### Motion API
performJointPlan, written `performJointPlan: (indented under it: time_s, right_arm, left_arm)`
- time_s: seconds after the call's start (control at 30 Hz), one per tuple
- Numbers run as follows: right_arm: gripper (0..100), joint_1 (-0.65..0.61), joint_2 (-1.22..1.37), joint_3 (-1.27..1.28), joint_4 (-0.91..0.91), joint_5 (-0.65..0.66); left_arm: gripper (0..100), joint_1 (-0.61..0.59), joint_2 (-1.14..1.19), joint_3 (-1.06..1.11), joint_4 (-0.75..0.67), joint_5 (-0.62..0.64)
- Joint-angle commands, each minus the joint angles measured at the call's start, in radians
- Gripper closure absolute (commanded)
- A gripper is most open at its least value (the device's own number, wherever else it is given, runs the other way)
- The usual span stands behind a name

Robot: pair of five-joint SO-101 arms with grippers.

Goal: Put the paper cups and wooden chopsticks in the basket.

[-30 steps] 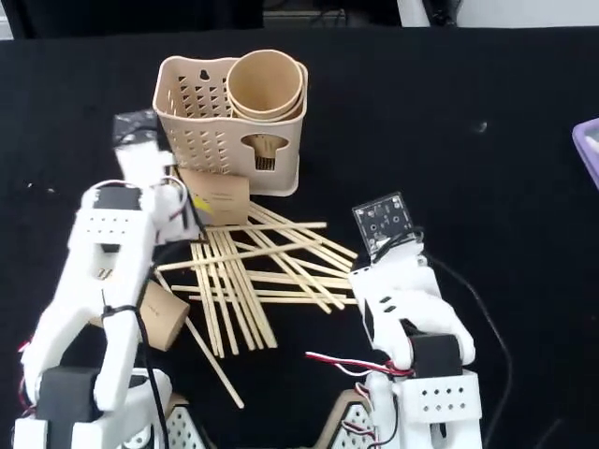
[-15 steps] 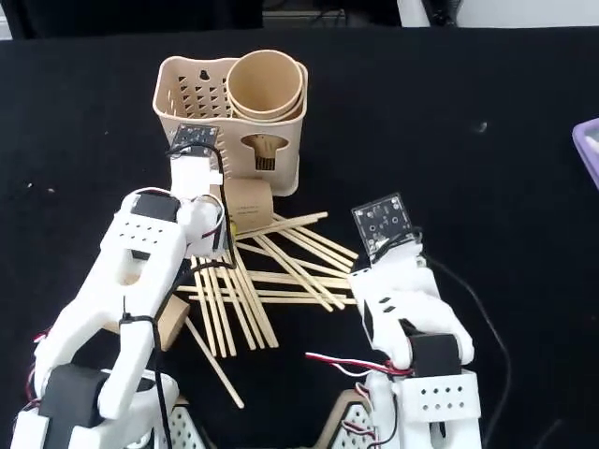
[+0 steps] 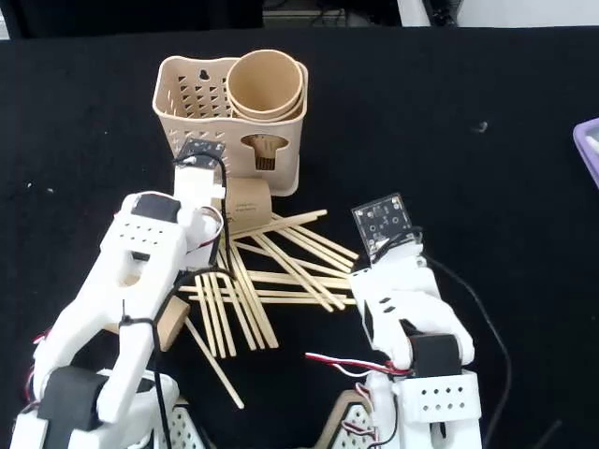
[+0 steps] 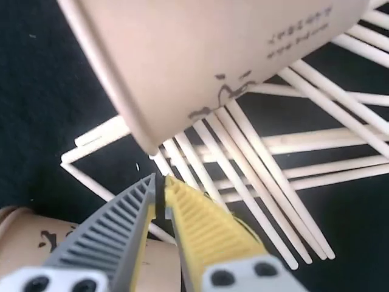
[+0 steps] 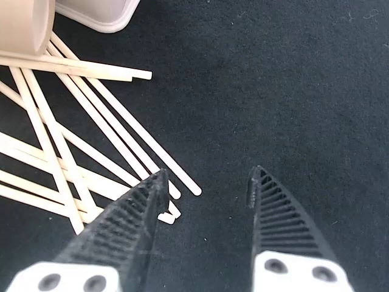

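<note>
Left arm [image 3: 140, 271] swung in; jaws closed, perhaps touching the paper cup [image 4: 200, 55].

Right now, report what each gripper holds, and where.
Nothing. The left gripper is shut and empty beside the paper cup; the right gripper is open.

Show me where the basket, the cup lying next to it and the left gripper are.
basket [image 3: 281, 161], high view, front wall.
cup [image 3: 248, 201], high view, its side.
left gripper [image 4: 159, 178], left wrist view, between the fingertips.
</note>
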Motion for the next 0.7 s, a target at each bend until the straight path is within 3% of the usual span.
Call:
performJointPlan:
  time_s: [0.0,0.1,0.27,0.5,0.67]
  right_arm:
    - [78.0,0.014,-0.021,-0.007,-0.023,-0.009]
    - [78.0,0.014,-0.021,-0.007,-0.023,-0.009]
    - [78.0,0.014,-0.021,-0.007,-0.023,-0.009]
    - [78.0,0.014,-0.021,-0.007,-0.023,-0.009]
    - [78.0,0.014,-0.021,-0.005,-0.023,-0.008]
  left_arm:
    - [97,0.001,-0.146,-0.001,0.009,-0.012]
    - [94,-0.005,-0.287,0.005,0.009,-0.012]
    - [73,-0.007,-0.454,0.087,-0.054,-0.003]
    - [75,-0.005,-0.489,0.326,-0.356,-0.006]
    - [75,-0.007,-0.497,0.39,-0.457,-0.003]
